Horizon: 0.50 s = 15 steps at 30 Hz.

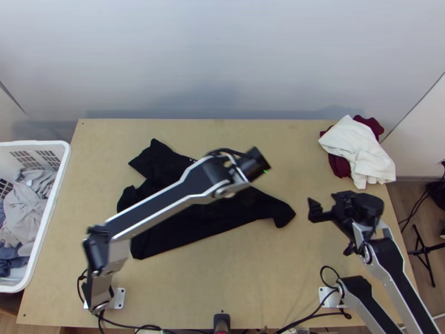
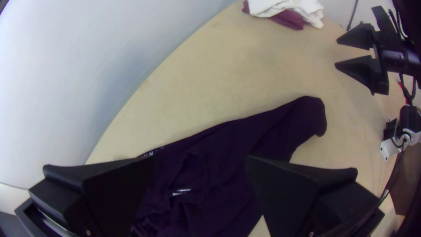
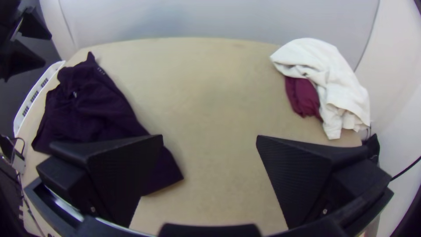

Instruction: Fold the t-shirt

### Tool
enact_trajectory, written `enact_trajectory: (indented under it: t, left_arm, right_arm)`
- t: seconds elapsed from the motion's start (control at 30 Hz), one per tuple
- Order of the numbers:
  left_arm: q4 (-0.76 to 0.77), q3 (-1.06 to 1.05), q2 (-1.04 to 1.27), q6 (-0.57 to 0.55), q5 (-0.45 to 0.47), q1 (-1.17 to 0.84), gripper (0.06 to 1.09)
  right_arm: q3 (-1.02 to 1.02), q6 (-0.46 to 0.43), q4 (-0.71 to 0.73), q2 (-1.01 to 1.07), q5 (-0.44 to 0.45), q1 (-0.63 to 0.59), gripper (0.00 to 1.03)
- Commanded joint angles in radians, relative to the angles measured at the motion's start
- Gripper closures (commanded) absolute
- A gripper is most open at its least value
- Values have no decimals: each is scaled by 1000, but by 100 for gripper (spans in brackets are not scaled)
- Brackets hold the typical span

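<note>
The black t-shirt [image 1: 222,220] lies across the table's left and middle, loosely spread with wrinkles, one end reaching right; it also shows in the left wrist view [image 2: 228,145] and the right wrist view [image 3: 101,114]. Over its upper right part is my left gripper [image 1: 260,162], above the cloth; in its wrist view the left gripper [image 2: 201,158] is open with nothing between its fingers but the shirt below. To the right of the shirt, apart from it, my right gripper [image 1: 320,211] is held above the table; its wrist view shows the right gripper [image 3: 209,138] open.
White and dark red cloths [image 1: 361,150] are heaped at the table's back right corner. A white laundry basket [image 1: 62,167] with clothes stands along the left edge. Bare tabletop [image 1: 295,139] lies between the shirt and the heap. Cables run along the near edge.
</note>
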Motion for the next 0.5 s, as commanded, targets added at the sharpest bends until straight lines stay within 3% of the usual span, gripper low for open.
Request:
enact_trajectory:
  t: [0.0, 0.2, 0.47]
  left_arm:
    - [-13, -199, -166, -26, -1, 66, 10]
    - [13, -334, -258, -28, -12, 86, 10]
    - [29, -400, -328, -26, -38, 112, 10]
  right_arm:
    - [68, -33, -63, 151, -83, 85, 4]
    - [97, -139, -97, 329, -152, 46, 4]
    - [150, -150, -106, 466, -223, 54, 4]
